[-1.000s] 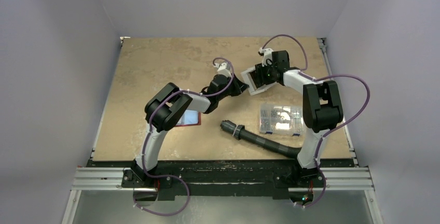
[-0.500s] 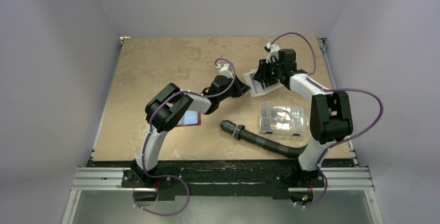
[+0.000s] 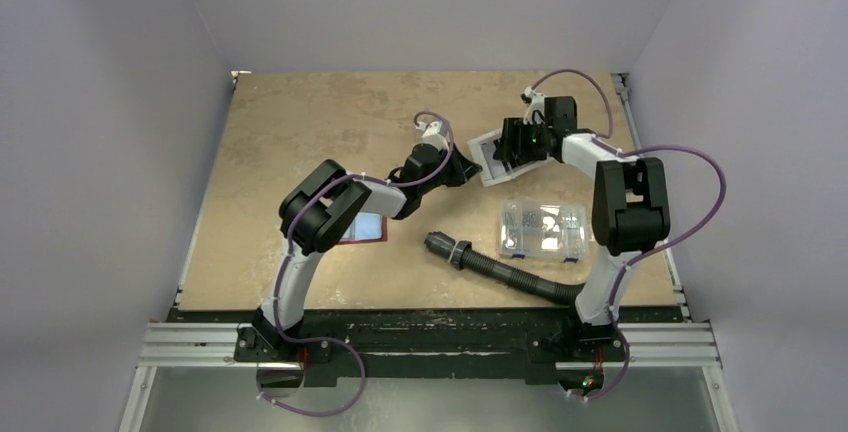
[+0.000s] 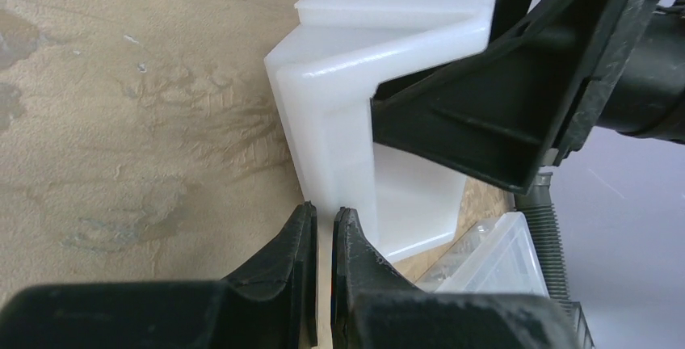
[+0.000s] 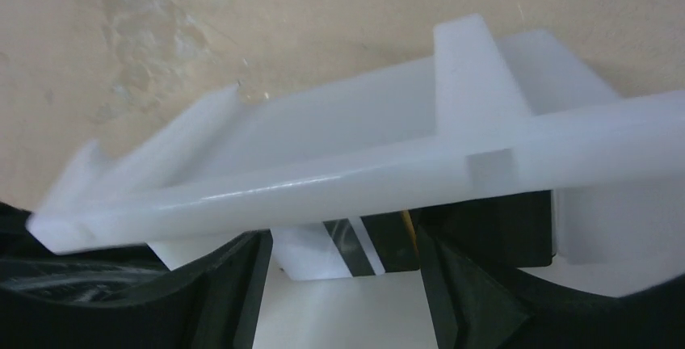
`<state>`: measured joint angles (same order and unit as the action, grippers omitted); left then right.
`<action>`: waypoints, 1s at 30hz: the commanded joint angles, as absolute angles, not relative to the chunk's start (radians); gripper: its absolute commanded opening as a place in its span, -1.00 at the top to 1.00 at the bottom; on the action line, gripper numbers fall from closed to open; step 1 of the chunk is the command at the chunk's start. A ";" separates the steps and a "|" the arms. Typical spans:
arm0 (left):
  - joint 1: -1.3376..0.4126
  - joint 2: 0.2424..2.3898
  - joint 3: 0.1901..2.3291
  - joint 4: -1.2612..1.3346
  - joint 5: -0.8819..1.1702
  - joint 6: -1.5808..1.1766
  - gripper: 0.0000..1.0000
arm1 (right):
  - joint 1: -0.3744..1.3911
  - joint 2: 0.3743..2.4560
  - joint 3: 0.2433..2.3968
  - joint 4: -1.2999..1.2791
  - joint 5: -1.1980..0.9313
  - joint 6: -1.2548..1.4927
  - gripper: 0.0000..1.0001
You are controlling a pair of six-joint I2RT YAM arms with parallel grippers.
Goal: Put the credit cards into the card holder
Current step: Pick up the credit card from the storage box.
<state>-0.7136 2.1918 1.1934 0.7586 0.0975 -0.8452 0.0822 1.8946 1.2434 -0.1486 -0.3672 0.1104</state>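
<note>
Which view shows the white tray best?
The left wrist view: the tray is large there, with its corner and walls sharp. The top view shows it small and partly covered by the right end effector. The right wrist view shows its rim and several walls, very close and blurred.

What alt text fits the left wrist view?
The left pincer, shut, sits tip-first at the corner of a white plastic tray, tan table at left. The right pincer's finger reaches over the tray; a clear compartment box and ribbed hose lie beyond.
</note>
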 commanded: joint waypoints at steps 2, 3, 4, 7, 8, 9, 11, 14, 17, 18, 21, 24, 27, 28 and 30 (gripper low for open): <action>-0.707 2.195 1.172 0.768 0.120 -0.779 1.00 | 0.082 1.954 1.313 -0.191 -0.463 0.041 -0.53; -0.707 2.197 1.173 0.770 0.125 -0.779 1.00 | 0.082 1.970 1.320 -0.200 -0.474 0.034 -0.52; -0.708 2.198 1.177 0.769 0.128 -0.778 1.00 | 0.081 1.978 1.316 -0.193 -0.506 0.038 -0.50; -0.707 2.197 1.196 0.749 0.132 -0.769 1.00 | 0.086 1.979 1.276 -0.158 -0.615 0.072 -0.43; -0.707 2.195 1.202 0.742 0.133 -0.765 1.00 | 0.086 1.980 1.266 -0.156 -0.646 0.079 -0.41; -0.707 2.194 1.205 0.736 0.132 -0.763 1.00 | 0.086 1.979 1.256 -0.147 -0.668 0.090 -0.39; -0.708 2.195 1.210 0.734 0.132 -0.762 1.00 | 0.088 1.976 1.238 -0.132 -0.711 0.110 -0.37; -0.707 2.202 1.216 0.735 0.139 -0.772 1.00 | 0.090 1.970 1.223 -0.111 -0.780 0.138 -0.33; -0.708 2.203 1.215 0.738 0.137 -0.780 1.00 | 0.088 1.955 1.210 -0.076 -0.823 0.180 -0.27; -0.708 2.203 1.215 0.735 0.136 -0.781 1.00 | 0.088 1.955 1.210 -0.067 -0.845 0.197 -0.21; -0.707 2.201 1.214 0.728 0.134 -0.781 1.00 | 0.085 1.944 1.188 -0.021 -0.875 0.249 -0.04; -0.707 2.197 1.211 0.724 0.132 -0.781 1.00 | 0.075 1.931 1.164 -0.006 -0.888 0.271 0.12; -0.703 2.200 1.210 0.718 0.135 -0.789 1.00 | 0.062 1.919 1.137 0.036 -0.917 0.293 0.20; -0.701 2.201 1.209 0.718 0.138 -0.796 1.00 | 0.059 1.912 1.131 0.037 -0.918 0.292 0.21; -0.696 2.208 1.209 0.719 0.143 -0.804 1.00 | 0.048 1.896 1.116 0.055 -0.922 0.301 0.15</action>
